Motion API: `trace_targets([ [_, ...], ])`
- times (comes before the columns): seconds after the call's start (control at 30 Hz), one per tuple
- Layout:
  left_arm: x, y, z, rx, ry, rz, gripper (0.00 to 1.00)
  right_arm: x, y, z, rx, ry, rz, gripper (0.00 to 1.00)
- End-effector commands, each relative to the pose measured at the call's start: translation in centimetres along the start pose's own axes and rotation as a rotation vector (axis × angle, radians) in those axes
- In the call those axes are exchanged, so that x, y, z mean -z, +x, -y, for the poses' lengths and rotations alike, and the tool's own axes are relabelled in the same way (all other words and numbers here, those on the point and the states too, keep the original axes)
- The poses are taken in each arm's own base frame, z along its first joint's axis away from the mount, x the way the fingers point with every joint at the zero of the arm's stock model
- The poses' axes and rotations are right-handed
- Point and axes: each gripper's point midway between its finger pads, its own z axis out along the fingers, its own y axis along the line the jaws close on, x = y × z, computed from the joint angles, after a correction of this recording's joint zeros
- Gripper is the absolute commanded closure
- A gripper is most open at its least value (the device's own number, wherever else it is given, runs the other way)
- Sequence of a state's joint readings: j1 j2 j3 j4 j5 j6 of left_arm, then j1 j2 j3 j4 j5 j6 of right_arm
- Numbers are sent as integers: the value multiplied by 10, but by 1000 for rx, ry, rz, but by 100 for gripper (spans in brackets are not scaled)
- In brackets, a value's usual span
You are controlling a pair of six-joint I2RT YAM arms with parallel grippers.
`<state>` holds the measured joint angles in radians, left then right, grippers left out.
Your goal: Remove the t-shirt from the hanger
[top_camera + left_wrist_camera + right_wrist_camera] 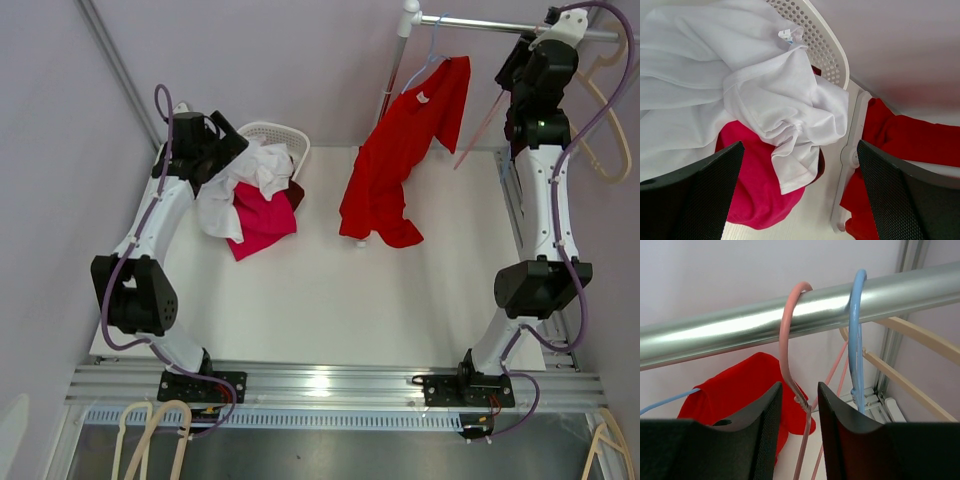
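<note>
A red t-shirt (390,170) hangs half off a blue hanger (432,55) on the metal rail (500,25), with its lower part draped down onto the white table. It also shows in the right wrist view (740,385) and the left wrist view (900,135). My right gripper (535,45) is up at the rail (740,330). Its jaws (800,390) stand narrowly open on either side of the neck of an empty pink hanger (785,340), without clamping it. My left gripper (225,150) is wide open and empty (800,150) above the laundry basket, far from the t-shirt.
A white perforated basket (275,132) holds a white garment (740,75) and a pink one (755,200) that spill onto the table. The rack's foot (850,155) stands beside it. A second blue hook (856,340) and wooden hangers (905,385) hang to the right.
</note>
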<state>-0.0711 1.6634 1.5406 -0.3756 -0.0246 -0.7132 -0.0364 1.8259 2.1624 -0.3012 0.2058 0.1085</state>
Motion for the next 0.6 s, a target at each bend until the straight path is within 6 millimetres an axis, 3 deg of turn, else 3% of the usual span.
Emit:
trace_targets([
  [0.0, 24, -15, 16, -28, 46, 65, 0, 43, -59, -7, -4, 8, 84, 61],
  [0.03, 28, -15, 18, -31, 47, 69, 0, 47, -61, -6, -7, 15, 79, 60],
  [0.2, 43, -18, 32, -62, 67, 99, 0, 74, -54, -58, -32, -71, 28, 59],
  [0.23, 47, -15, 40, -81, 84, 100, 1, 80, -47, -77, -29, -91, 12, 59],
  [0.33, 62, -16, 64, -171, 137, 146, 1, 88, -41, -105, -36, -143, -15, 58],
  [0.37, 66, -18, 68, -192, 140, 166, 1, 85, -31, -118, -58, -168, -44, 59],
  [0.43, 75, -15, 82, -235, 174, 186, 1, 86, -36, -130, -88, -203, -45, 58],
  [0.47, 77, -14, 86, -244, 190, 189, 0, 82, -26, -139, -91, -224, -68, 58],
  [0.57, 83, -3, 104, -262, 259, 174, 1, 76, -23, -149, -103, -240, -60, 59],
])
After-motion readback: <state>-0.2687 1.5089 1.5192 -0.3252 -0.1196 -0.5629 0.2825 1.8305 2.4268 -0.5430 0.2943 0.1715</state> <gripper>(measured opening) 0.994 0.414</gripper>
